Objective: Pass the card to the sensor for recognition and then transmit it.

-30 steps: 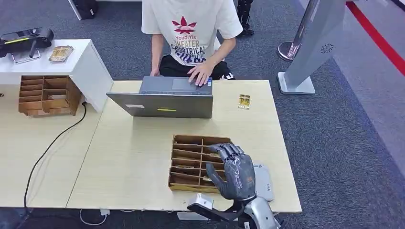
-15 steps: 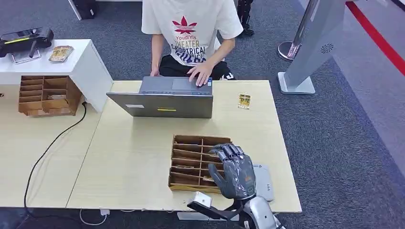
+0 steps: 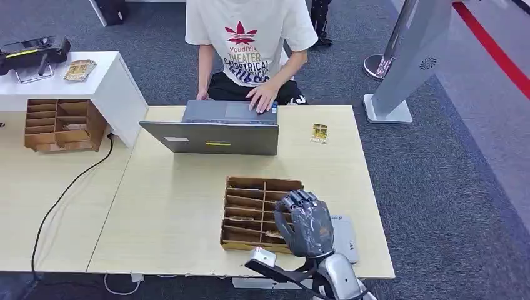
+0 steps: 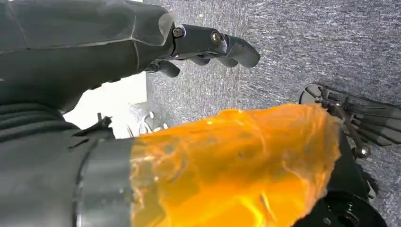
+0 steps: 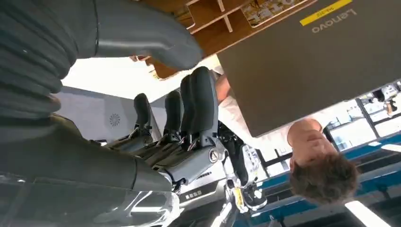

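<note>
Head view: the right hand [image 3: 306,224] hangs over the near right corner of the tray [image 3: 245,212], fingers curled down toward its slots, likely to draw a card [image 3: 273,235] from the near right slot, where one lies flat. Whether the fingers touch it I cannot tell; the right wrist view shows them apart with nothing between. The grey sensor [image 3: 345,236] lies just beside the tray, partly under the hand, handy for the scan. A person [image 3: 250,37] sits behind the laptop [image 3: 212,136], placed to receive the card. The left hand [image 4: 142,42] hangs over carpet, fingers loosely bent, empty.
</note>
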